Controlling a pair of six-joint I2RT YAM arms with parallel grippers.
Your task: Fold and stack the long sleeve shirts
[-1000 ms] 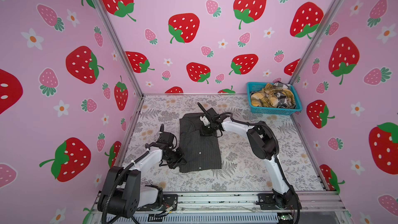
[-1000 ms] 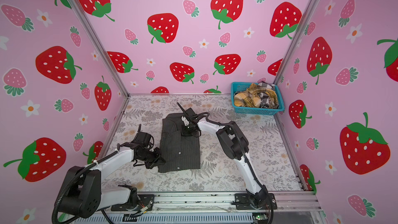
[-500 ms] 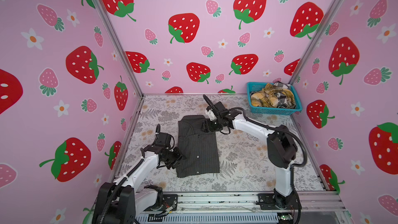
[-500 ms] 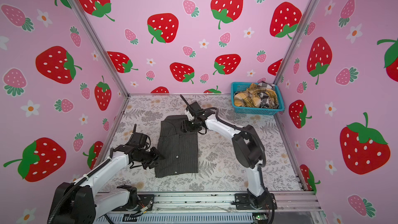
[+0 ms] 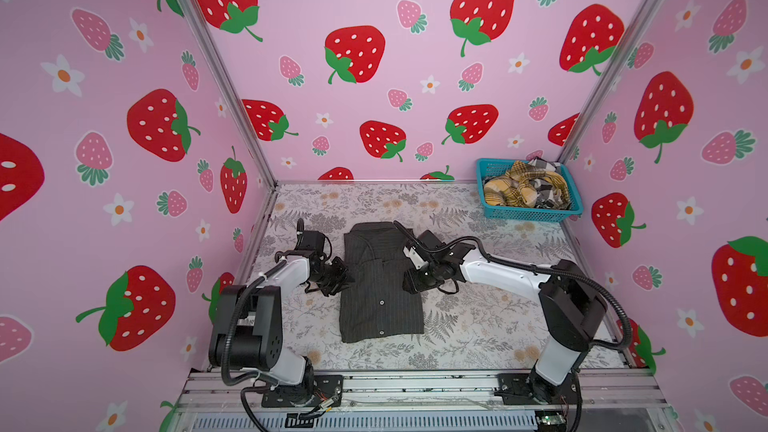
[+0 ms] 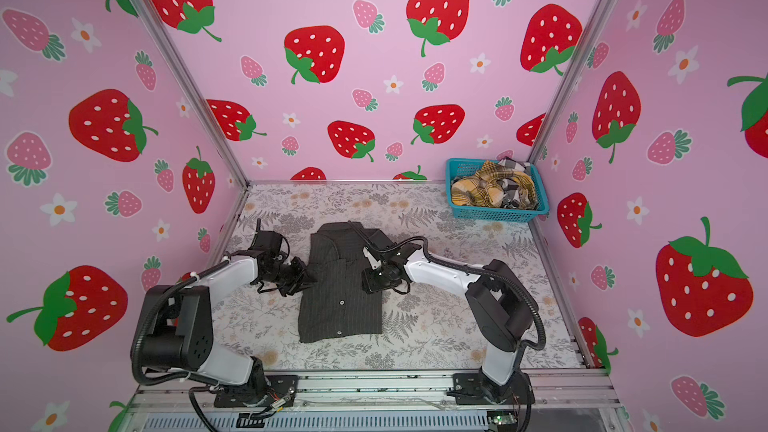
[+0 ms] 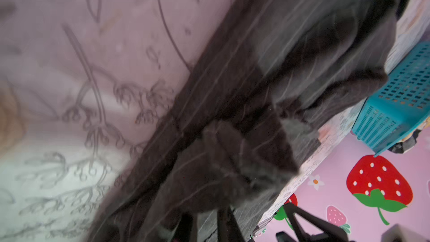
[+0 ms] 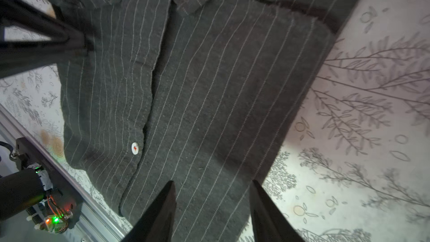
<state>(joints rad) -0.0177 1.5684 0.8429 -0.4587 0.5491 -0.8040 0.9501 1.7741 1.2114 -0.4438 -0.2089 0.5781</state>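
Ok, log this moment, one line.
dark charcoal pinstriped cloth shirt: folded | left gripper: at its edge, state unclear | right gripper: open over it | turquoise plastic mesh basket: plaid shirts inside

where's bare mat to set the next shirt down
Widest bare mat: between the pinstriped shirt and the turquoise basket, behind the right arm. Also the front strip between the shirt's hem and the rail. Crowded: both side edges of the shirt, where the left gripper and right gripper sit.

Walls point(image 5: 415, 14): pink, strawberry-and-flower print. Aluminium posts point(image 5: 216, 76) at both rear corners. Table point(image 5: 478, 338): pale fern-print covering; metal rail point(image 5: 415, 384) along front edge.
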